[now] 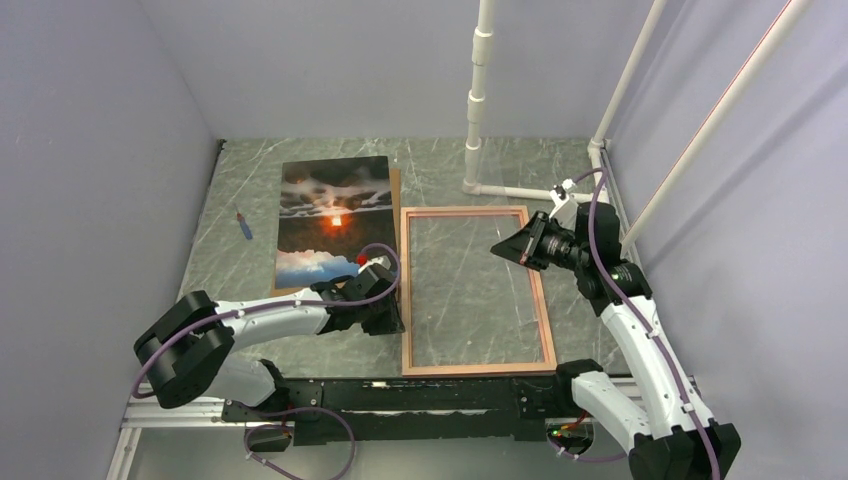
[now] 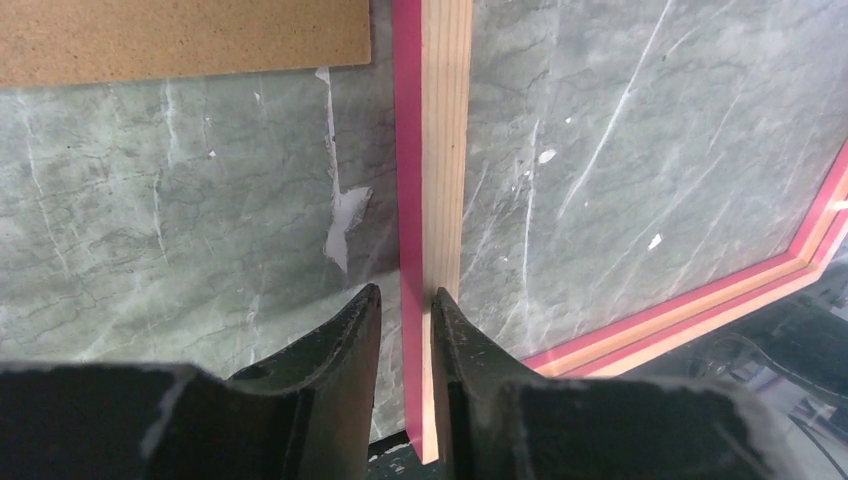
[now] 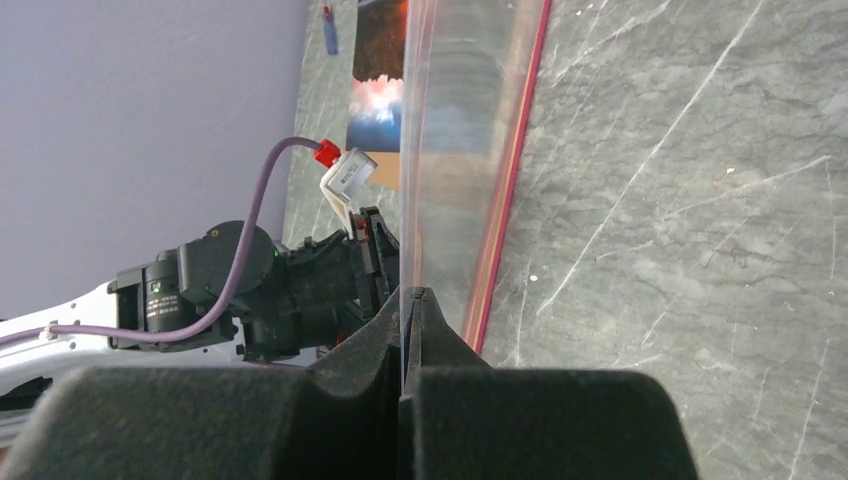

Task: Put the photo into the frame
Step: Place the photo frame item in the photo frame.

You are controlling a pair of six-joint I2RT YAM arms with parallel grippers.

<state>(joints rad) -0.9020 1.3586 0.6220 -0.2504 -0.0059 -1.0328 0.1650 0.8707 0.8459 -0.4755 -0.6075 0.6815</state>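
The photo [image 1: 333,222] lies face up at the back left on a brown backing board [image 1: 394,200]. It also shows in the right wrist view [image 3: 380,60]. The frame [image 1: 543,300], with pink edges, lies flat to its right. My left gripper [image 1: 393,318] is at the frame's left rail [image 2: 435,150] near the front corner. Its jaws [image 2: 405,295] are open: the right finger touches the rail and the left stands a little apart. My right gripper [image 1: 503,248] is over the frame's back right part. It is shut [image 3: 412,295] on the edge of a clear sheet [image 3: 460,120] and holds the sheet above the frame [image 3: 510,180].
A blue pen [image 1: 243,225] lies left of the photo. White pipes [image 1: 478,100] stand at the back right, with one along the table's right side. Grey walls close in the marbled table [image 1: 250,270] on three sides. The backing board's corner shows in the left wrist view [image 2: 180,40].
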